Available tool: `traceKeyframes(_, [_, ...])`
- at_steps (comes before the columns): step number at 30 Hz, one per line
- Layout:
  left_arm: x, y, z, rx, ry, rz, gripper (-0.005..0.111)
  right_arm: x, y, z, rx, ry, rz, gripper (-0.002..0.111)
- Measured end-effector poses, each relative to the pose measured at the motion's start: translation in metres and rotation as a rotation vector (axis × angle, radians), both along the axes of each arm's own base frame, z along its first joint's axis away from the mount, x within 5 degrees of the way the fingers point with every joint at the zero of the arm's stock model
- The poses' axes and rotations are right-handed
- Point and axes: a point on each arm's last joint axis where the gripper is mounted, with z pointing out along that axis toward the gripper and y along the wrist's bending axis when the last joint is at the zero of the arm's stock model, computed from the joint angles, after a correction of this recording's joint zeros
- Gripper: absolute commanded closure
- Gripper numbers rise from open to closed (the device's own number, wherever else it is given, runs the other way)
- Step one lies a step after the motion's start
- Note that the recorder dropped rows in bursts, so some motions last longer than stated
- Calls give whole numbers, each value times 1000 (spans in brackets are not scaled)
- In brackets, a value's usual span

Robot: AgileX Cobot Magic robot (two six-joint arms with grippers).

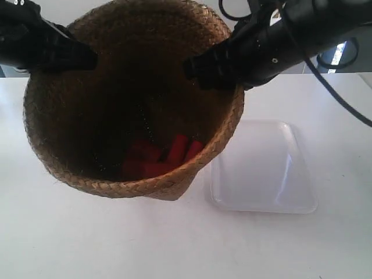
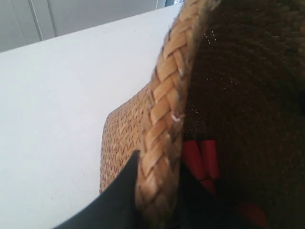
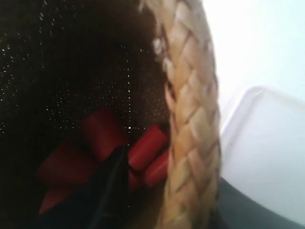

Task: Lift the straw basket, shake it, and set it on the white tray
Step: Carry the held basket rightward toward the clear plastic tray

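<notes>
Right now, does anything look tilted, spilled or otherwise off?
The straw basket is askew: tipped with its mouth toward the exterior camera, left gripper and right gripper clamped on its rim. The red pieces inside lie heaped at its low side. Nothing spilled on the table or white tray.

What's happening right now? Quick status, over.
Both clamped on the rim: left gripper, right gripper. The straw basket beside white tray, not on it; red pieces inside. Nothing seen on tray.
</notes>
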Motion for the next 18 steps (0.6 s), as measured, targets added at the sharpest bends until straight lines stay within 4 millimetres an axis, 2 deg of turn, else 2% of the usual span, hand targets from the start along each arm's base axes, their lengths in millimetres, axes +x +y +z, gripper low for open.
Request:
traceKeyframes(8, [-4, 1, 7, -14, -19, -2, 107, -2, -1, 10, 16, -30, -1, 108])
traceKeyframes(10, [-12, 1, 20, -19, -30, -30, 107, -10, -2, 27, 24, -40, 25, 108])
traceKeyframes(12, [-24, 4, 37, -21, -100, -44, 107, -27, -6, 54, 64, -138, 48, 108])
traceKeyframes(13, [-28, 6, 42, -40, -146, -25, 107, -32, -7, 59, 81, -192, 47, 108])
traceKeyframes(14, [-28, 7, 41, -58, -162, -5, 107, -34, -8, 59, 102, -238, 32, 108])
traceKeyframes(16, [-22, 10, 27, -68, -138, 32, 107, -30, -9, 45, 121, -223, -1, 108])
traceKeyframes(18, [-13, 9, 2, -44, -44, 30, 107, -21, -6, 14, 87, -115, -13, 108])
